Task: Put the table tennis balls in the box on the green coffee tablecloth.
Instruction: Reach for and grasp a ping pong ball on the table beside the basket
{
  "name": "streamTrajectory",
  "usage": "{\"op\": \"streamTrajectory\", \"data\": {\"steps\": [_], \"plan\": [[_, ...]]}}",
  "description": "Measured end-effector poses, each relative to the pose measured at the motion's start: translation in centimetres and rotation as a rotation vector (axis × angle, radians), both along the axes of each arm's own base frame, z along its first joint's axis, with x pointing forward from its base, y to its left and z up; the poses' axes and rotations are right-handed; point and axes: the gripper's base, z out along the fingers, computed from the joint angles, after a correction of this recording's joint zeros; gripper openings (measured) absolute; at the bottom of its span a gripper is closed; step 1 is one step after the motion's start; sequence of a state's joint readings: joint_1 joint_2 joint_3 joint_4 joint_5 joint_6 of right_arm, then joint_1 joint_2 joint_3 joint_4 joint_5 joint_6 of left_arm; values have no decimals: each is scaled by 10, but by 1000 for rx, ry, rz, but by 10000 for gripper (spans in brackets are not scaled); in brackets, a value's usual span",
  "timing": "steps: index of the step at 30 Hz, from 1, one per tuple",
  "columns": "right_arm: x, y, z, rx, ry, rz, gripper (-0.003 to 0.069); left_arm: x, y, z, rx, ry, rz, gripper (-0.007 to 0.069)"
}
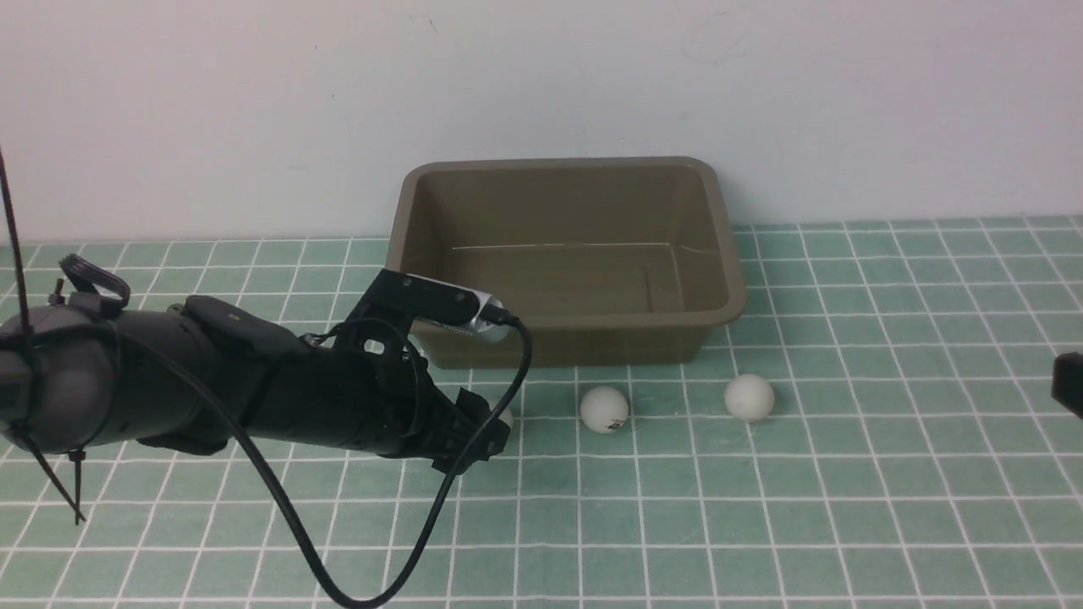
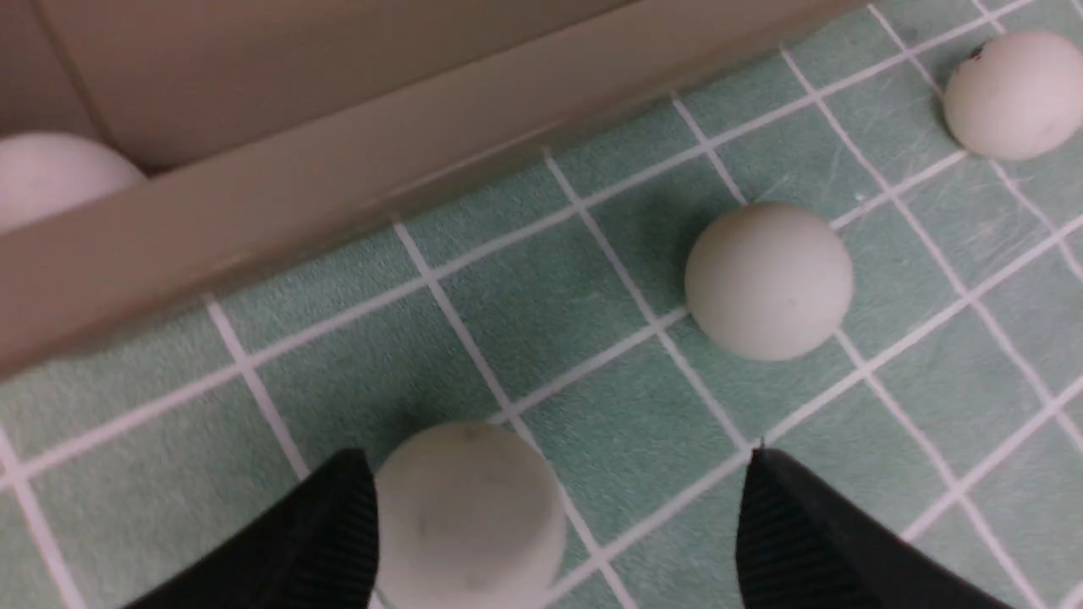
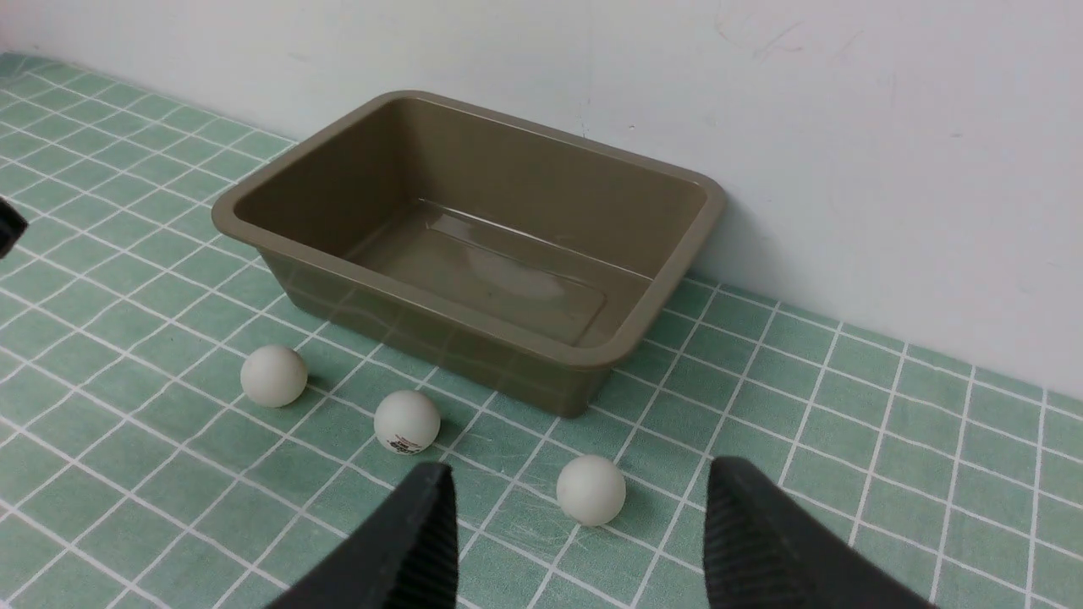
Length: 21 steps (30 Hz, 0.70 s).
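The left gripper (image 2: 556,457) hangs low over the mint-green cloth with white grid lines (image 1: 846,507), fingers spread wide, clasping nothing; 1 small white ball (image 2: 470,516) sits between them. A 2nd ball (image 1: 604,409) and a 3rd ball (image 1: 749,397) lie just before the rectangular olive-brown plastic tub (image 1: 592,347), a 4th ball (image 2: 51,173) inside it. The right gripper (image 3: 584,467) stands parted, empty.

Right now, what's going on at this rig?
The left gripper is down on the green tablecloth just in front of the box, jaws open around one table tennis ball, not yet gripping it. Another ball already lies inside the box by its near wall. Two more balls sit on the cloth in front of the box. The right gripper hangs open off to the right, holding nothing.
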<state>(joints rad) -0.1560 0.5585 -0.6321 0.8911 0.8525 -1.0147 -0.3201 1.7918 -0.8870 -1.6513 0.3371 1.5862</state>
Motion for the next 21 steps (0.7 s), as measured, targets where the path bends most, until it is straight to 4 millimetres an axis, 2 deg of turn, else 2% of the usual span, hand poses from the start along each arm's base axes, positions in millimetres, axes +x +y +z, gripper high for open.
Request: {"op": "streamTrajectory", "data": {"steps": [5, 17, 18, 21], "plan": [[0, 0, 0, 0, 3, 3, 367, 7, -2, -11, 49, -36, -53, 511], [0, 0, 0, 0, 5, 5, 367, 21, -6, -40, 84, 6, -76, 506], [0, 0, 0, 0, 5, 5, 367, 21, -6, -42, 86, 8, -78, 496], [0, 0, 0, 0, 5, 5, 367, 21, -7, -43, 89, 9, -81, 370]]}}
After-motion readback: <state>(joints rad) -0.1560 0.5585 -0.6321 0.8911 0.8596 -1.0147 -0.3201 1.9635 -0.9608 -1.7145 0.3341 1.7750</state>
